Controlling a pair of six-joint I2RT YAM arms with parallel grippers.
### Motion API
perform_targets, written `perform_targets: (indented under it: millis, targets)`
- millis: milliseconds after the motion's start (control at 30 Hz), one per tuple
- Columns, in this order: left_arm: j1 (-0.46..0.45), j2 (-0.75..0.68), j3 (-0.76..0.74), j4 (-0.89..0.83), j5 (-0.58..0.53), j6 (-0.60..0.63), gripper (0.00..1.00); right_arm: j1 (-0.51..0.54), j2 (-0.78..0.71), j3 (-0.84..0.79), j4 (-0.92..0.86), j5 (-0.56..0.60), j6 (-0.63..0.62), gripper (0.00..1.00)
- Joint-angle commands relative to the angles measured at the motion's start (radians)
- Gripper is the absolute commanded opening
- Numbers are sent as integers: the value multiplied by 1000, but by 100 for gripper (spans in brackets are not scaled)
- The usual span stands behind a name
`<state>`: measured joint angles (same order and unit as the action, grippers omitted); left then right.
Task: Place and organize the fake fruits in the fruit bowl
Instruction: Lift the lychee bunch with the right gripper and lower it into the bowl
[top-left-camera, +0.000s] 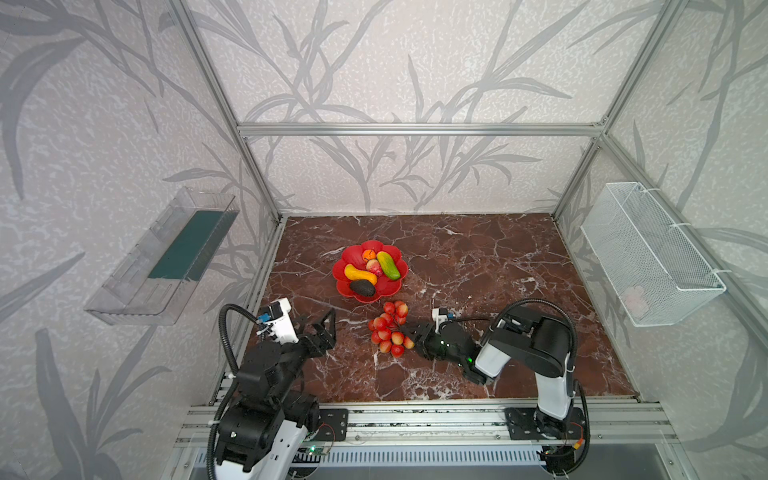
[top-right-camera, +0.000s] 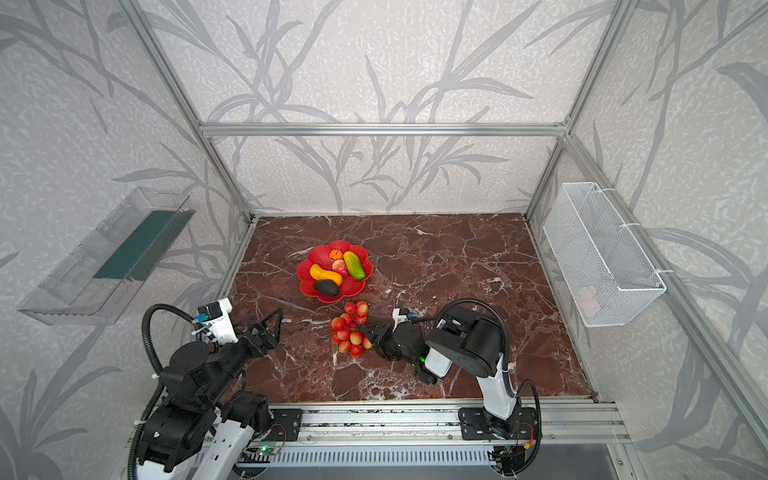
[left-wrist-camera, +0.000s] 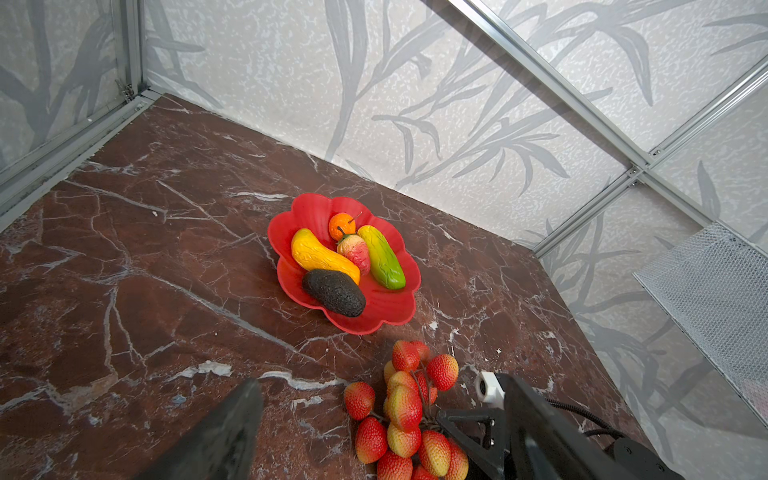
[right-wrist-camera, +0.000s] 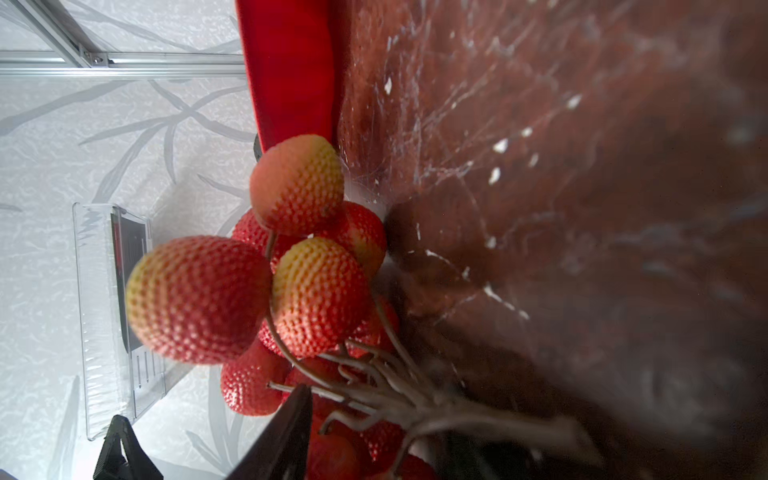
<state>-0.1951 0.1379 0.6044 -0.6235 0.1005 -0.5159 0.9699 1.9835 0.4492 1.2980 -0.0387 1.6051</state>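
The red scalloped fruit bowl (top-left-camera: 345, 258) (left-wrist-camera: 291, 224) holds a small orange (top-left-camera: 368, 254), a yellow-green fruit (top-left-camera: 388, 265), a yellow-orange fruit (top-left-camera: 359, 274), a pink-red fruit (top-left-camera: 374, 267) and a dark avocado (top-left-camera: 363, 287). Just in front of the bowl, the red cherry-like cluster (top-left-camera: 388, 330) (top-right-camera: 351, 328) (right-wrist-camera: 307, 266) lies on the marble. My right gripper (top-left-camera: 411, 332) (right-wrist-camera: 374, 419) is closing on the cluster's brown stems from the right. Left of the cluster, my left gripper (top-left-camera: 318, 322) (left-wrist-camera: 382, 415) stands open and holds nothing.
A clear plastic tray (top-left-camera: 166, 257) hangs on the left wall and a white wire basket (top-left-camera: 648, 253) on the right wall. Aluminium frame posts bound the marble top (top-left-camera: 498, 257), and a rail (top-left-camera: 415, 419) runs along its front edge.
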Motion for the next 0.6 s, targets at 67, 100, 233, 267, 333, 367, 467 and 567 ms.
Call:
perform_targets:
  millis: [67,100,233,267,333,367,467,567]
  targets:
    - [5,-12,-3,1,-15,1,91,6,-9,-30,-111,70,-27,36]
    - [4,-12,-3,1,-17,2,91,5,-23,-31,-136,77,-45,33]
    - [4,-13,-3,-2,-21,2,91,0,-80,-21,-218,94,-142,24]
    - [5,-12,-2,-2,-21,2,91,-2,-100,-16,-241,101,-172,21]
    - [5,-13,-2,-3,-24,1,91,-3,-141,-7,-290,116,-230,17]
    - [5,-12,-3,-2,-23,1,91,-3,-171,-1,-327,125,-274,15]
    - [5,-12,-3,-4,-23,2,91,-1,-269,31,-473,160,-430,8]
    - [5,-12,-2,-3,-23,2,91,0,-387,70,-622,191,-594,5]
